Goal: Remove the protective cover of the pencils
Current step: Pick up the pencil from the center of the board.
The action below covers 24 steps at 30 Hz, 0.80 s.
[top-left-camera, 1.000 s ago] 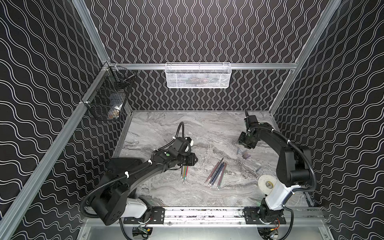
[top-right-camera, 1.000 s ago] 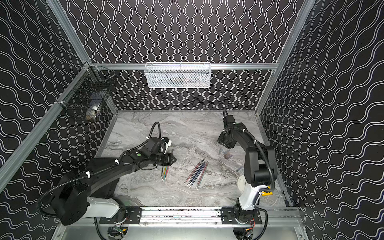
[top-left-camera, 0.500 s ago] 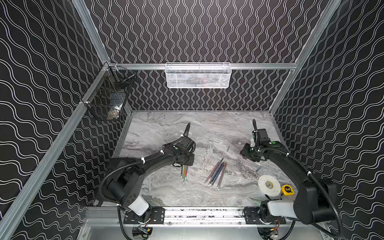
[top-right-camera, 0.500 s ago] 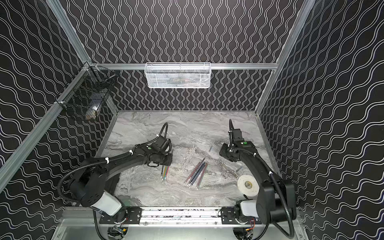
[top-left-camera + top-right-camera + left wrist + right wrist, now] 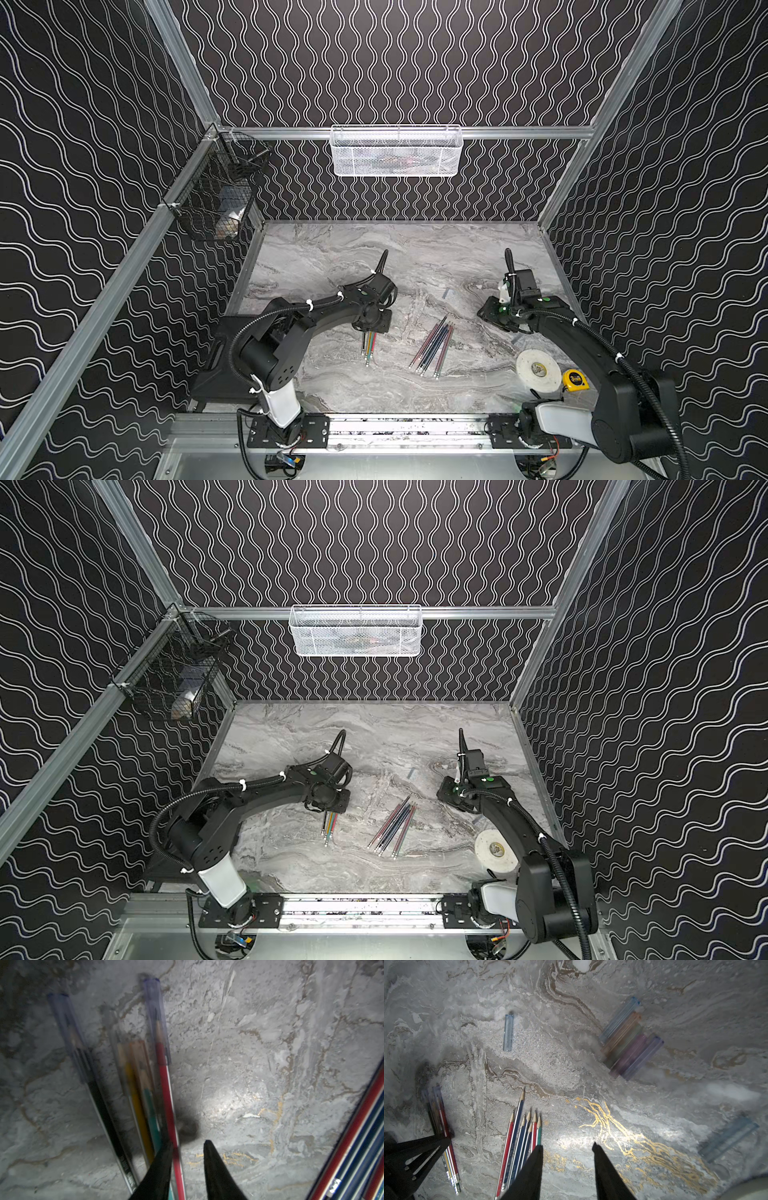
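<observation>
While both arms sit low over the marble table (image 5: 324,266), I log front to back. Nearest, on the right side: a white tape roll (image 5: 530,359) lying flat, a yellow tape measure (image 5: 575,380) just beside it. Mid-table there are two groups, well apart. The bare pencils (image 5: 432,347) are fanned with sharpened tips uncovered and silvery ends toward me. The capped pencils (image 5: 369,345) are black, yellow, green and red, side by side, with clear covers on their tips in the left wrist view. The left gripper (image 5: 188,1142) hangs over that capped group. Its fingers are apart and the red pencil (image 5: 166,1095) lies between them, close to one finger, not pinched. The right gripper (image 5: 567,1145) is low over bare marble right of the bare group, jaws apart, nothing between them. Past that, loose covers (image 5: 629,1043) lie in a tinted cluster, blurred. One lone cover (image 5: 446,293) lies beyond the bare pencils in both top views. Farthest back, a white mesh basket (image 5: 395,151) hangs on the back rail and a black wire basket (image 5: 216,195) on the left rail; I cannot make out their contents.
</observation>
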Each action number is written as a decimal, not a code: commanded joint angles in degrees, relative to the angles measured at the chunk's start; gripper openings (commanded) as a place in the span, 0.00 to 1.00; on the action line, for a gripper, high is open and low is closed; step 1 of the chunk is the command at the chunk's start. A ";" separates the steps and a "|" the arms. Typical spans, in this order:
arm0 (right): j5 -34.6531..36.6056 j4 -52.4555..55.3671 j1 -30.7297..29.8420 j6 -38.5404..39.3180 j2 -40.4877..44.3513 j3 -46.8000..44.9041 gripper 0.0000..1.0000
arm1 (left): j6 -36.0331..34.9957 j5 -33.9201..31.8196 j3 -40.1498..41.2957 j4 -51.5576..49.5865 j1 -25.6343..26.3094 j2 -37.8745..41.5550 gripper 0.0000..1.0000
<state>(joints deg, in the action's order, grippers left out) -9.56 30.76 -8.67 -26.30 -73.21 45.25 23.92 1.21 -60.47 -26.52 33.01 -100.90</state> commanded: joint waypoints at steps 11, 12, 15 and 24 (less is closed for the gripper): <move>-0.47 -2.29 -0.12 0.37 -0.41 0.10 0.41 | -0.50 1.15 -1.20 -0.17 -0.03 -2.31 0.28; -0.46 -2.29 -0.12 0.34 -0.36 0.10 0.41 | -0.57 1.29 -1.28 -0.34 -0.01 -2.56 0.27; -0.46 -2.20 -0.12 0.29 -0.23 0.10 0.41 | -0.66 2.08 -1.76 -0.55 -0.03 -3.35 0.22; -0.72 -2.37 -0.12 0.29 0.05 -0.05 0.41 | -0.62 3.71 -3.21 -0.97 -0.06 -2.80 0.08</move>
<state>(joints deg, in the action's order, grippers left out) -9.98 28.99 -8.67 -26.30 -73.49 45.23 23.88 4.27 -63.07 -26.13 33.01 -104.09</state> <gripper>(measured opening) 0.408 0.100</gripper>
